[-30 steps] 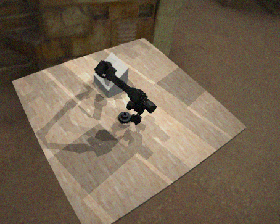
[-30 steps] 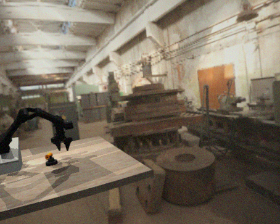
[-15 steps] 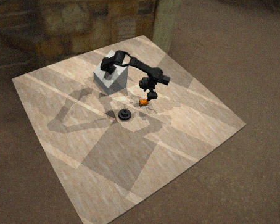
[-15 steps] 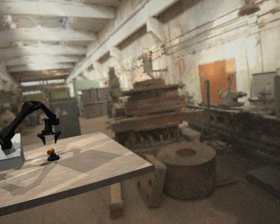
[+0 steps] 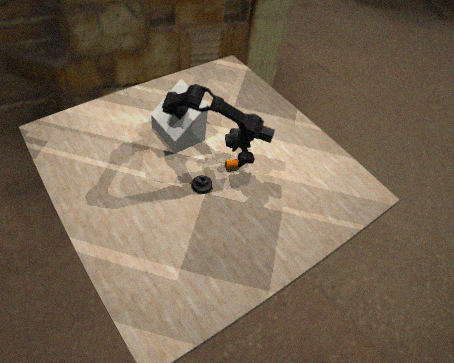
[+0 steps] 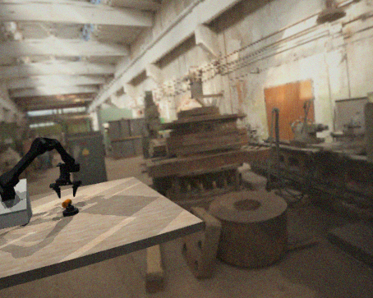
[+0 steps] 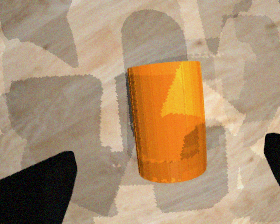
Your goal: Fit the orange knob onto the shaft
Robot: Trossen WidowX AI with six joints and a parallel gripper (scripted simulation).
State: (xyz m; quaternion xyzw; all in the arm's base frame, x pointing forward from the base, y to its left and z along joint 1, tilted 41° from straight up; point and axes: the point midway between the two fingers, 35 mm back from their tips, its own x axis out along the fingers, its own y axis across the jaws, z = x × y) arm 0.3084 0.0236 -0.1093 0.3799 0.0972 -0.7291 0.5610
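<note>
The orange knob lies on its side on the table, a short way from the pedestal. Its hole does not show in the wrist view. The dark round pedestal stands on the table with the short dark shaft upright at its centre; the shaft's flat side cannot be made out. My gripper is open and empty, pointing down above the knob. In the wrist view the knob lies between the two widely spread black fingers, with bare table showing on both sides of it.
The arm's base sits on a white and grey block on the wooden table. The pedestal is on the near side of the knob in the top view. Shadows of the arm fall around both.
</note>
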